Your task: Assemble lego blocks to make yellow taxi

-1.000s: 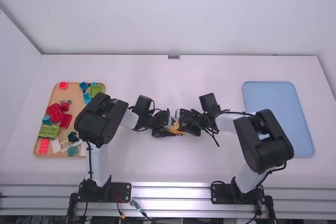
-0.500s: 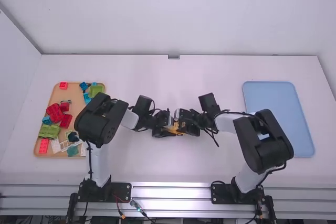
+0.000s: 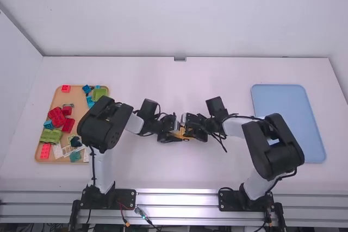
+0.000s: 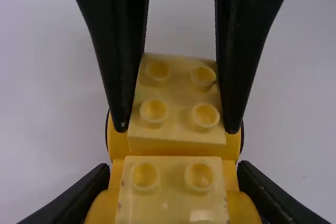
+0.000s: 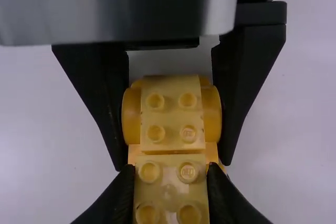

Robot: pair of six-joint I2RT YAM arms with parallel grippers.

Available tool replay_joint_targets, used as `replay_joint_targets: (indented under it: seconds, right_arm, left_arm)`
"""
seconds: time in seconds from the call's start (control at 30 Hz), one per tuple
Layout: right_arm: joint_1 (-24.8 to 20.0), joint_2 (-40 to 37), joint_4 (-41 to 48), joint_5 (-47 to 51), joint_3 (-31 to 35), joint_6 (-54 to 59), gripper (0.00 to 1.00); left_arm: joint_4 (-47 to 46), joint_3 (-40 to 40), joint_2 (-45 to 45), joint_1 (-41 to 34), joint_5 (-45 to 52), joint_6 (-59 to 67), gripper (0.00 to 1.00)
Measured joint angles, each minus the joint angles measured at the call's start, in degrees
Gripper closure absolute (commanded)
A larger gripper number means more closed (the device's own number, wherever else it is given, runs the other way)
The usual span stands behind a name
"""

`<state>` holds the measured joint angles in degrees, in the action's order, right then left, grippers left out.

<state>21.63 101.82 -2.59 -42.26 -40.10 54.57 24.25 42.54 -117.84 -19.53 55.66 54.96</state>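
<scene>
Right, at the bottom edge of the high view I have my 2 arm bases, the left arm's base (image 3: 107, 202) left of the middle and the right arm's base (image 3: 250, 202) right of it. Farther up, at the middle of the frame, sits the yellow taxi build (image 3: 182, 133), between my 2 grippers. I have the left gripper (image 3: 174, 133) clamped on the taxi's wider yellow-orange body. My right gripper (image 3: 191, 131) pinches a pale yellow block (image 5: 170, 188) at the build's other end, its fingers against 2 opposite sides. A second pale yellow block (image 5: 171, 113), with 4 studs, sits between my left fingers in the right wrist view.

Over at the left of the high view, I see a tan tray (image 3: 79, 105) with red, green and blue bricks and a white lattice-like piece (image 3: 70, 149). A blue tray (image 3: 283, 118) lies at the right, and behind the white table (image 3: 163, 69) stands a pale wall (image 3: 179, 14).
</scene>
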Motion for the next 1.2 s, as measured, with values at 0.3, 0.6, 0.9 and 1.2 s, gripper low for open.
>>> replay_joint_targets:
  seconds: [0.3,0.6,0.9,1.2]
  right_arm:
    - [0.0,0.0,-0.3,-0.2,0.0,-1.7,0.80]
    - [0.0,0.0,-0.8,-0.2,0.0,-2.4,0.58]
    - [0.0,-0.2,-4.3,-3.0,0.0,-3.5,0.52]
    - [-1.0,-7.0,0.2,-5.3,0.0,-3.4,1.00]
  left_arm:
    - [0.1,0.0,0.0,0.0,0.0,-0.1,0.60]
    - [0.0,0.0,0.0,0.0,0.0,-0.1,0.61]
    - [0.0,0.0,0.0,-0.1,0.0,-0.2,0.61]
    - [0.0,0.0,0.0,-0.2,0.0,-0.1,0.61]
